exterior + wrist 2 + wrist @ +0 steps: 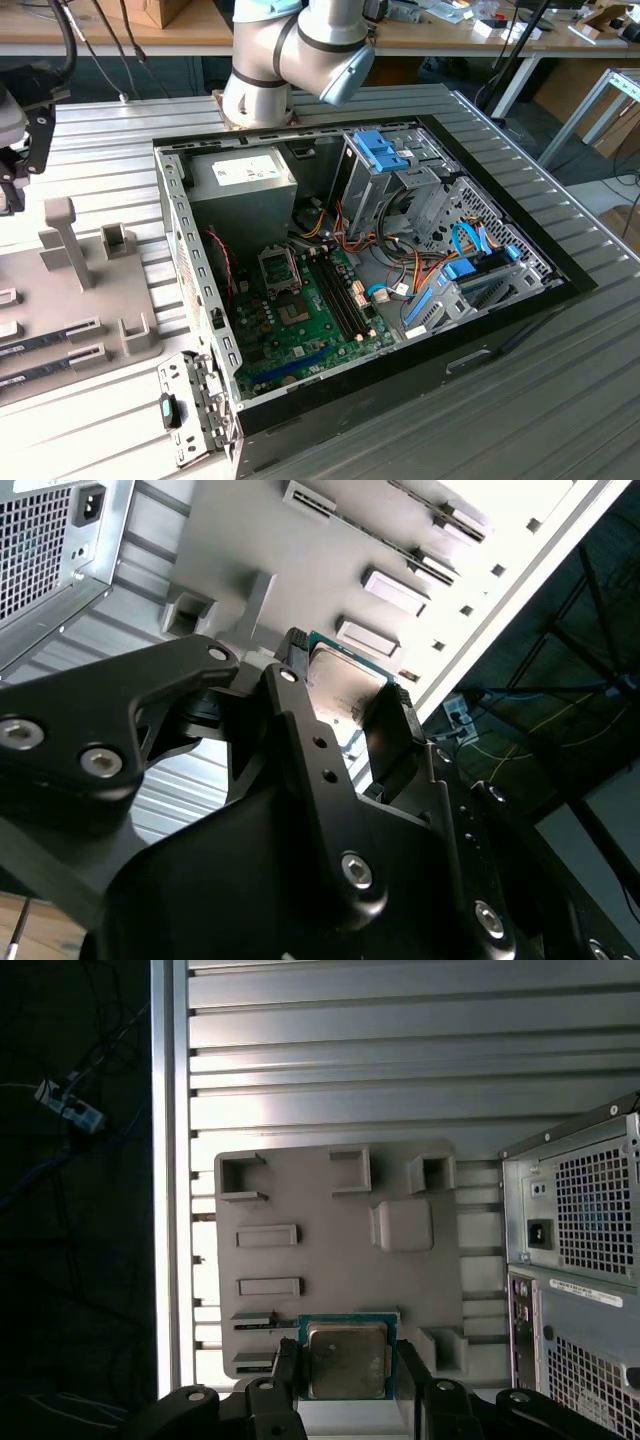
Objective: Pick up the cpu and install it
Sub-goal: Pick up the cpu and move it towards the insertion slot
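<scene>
cpu (pixel 347 1360), silver top with green edge, clamped between the two black fingers (pixel 283 1388) of the gripper (pixel 347 1388), over the grey holder tray (pixel 330 1260), computer case (pixel 470 355) just beside, power supply (pixel 245 200), its white label (pixel 238 171) too small to read

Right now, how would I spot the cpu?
In the first wrist view, find the grey tray on the ribbed table. Over its edge the jaws of the gripper clamp the cpu: a small silver-topped square with a green rim, unlike the tray's grey pockets.
</scene>
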`<act>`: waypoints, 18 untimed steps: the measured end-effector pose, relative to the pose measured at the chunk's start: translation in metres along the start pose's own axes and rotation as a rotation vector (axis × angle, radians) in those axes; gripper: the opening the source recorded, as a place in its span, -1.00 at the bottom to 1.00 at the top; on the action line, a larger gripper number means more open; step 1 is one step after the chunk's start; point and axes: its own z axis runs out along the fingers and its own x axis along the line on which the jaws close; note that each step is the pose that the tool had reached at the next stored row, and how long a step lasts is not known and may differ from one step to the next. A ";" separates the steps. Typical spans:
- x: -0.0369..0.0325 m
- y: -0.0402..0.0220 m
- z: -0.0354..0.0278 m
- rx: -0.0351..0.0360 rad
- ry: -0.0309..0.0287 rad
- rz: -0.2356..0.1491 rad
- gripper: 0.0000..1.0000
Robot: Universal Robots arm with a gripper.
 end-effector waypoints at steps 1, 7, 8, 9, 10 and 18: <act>-0.0042 0.0002 -0.0002 0.0001 0.0001 0.000 -0.05; -0.0194 0.0008 -0.0007 0.0001 0.0001 0.000 -0.05; -0.0214 0.0009 -0.0008 0.0001 0.0001 0.000 -0.05; -0.0254 0.0011 -0.0010 0.0001 0.0001 0.000 -0.05; -0.0282 0.0012 -0.0011 0.0001 0.0001 0.000 -0.05; -0.0460 0.0019 -0.0017 0.0001 0.0001 0.000 -0.05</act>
